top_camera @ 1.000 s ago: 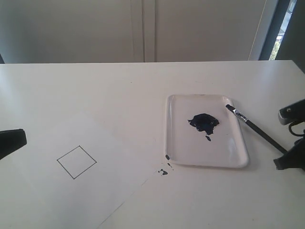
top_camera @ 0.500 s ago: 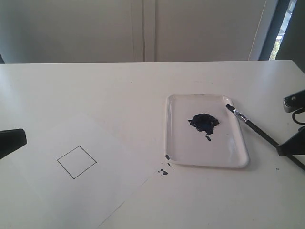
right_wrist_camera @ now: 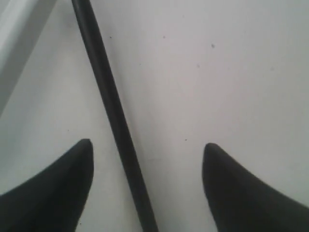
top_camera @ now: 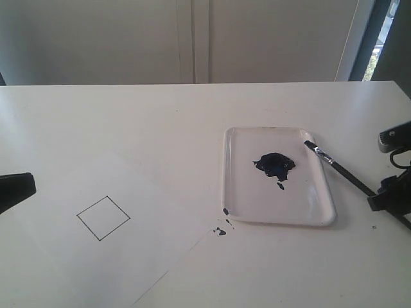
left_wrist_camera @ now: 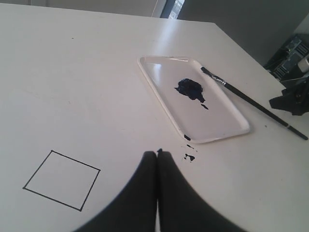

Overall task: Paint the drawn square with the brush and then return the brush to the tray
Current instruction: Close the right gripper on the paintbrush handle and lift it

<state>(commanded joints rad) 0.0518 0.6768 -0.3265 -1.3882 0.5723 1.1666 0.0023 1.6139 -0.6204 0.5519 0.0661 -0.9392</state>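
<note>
I see right gripper (right_wrist_camera: 147,145) fingers spread, straddling the brush (right_wrist_camera: 108,92) handle; its arm is cut off at the exterior edge. Bristle end lies over the tray (top_camera: 321,219) rim. Left gripper (left_wrist_camera: 157,153) pinched together. Drawn square (top_camera: 103,218) blank.

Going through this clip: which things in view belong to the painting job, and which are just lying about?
Job: drawn square, blank inside; tray; brush, tip at its rim; dark blue paint blob; paper sheet bearing the square; open right pincer straddling the brush handle.
Lying about: paint spatters beside the tray's corner; shut left pincer, idle.
</note>
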